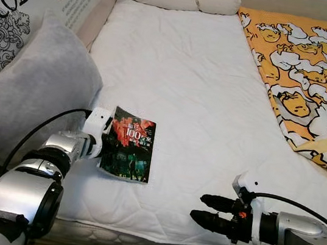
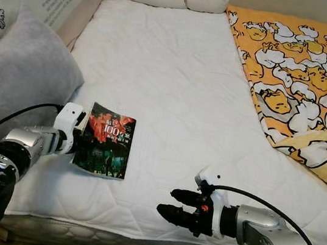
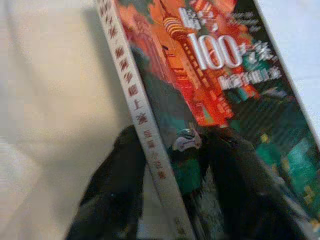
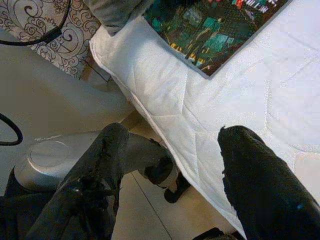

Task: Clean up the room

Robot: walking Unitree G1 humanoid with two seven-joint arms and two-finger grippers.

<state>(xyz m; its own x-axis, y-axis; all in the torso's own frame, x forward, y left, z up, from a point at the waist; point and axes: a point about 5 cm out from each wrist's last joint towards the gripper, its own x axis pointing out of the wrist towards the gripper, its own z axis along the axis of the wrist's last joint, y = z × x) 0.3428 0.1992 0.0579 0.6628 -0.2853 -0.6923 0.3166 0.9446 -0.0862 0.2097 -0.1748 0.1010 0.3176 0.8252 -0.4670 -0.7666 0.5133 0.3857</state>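
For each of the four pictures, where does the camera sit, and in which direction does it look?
Left eye view: on the head, looking down at the white mattress; both silver arms show.
Right eye view: beside it, same scene.
Left wrist view: along the left pincer, whose fingers straddle the book at its spine.
Right wrist view: along the open right pincer, toward the bed edge.
Shared: the book appears in all four views.
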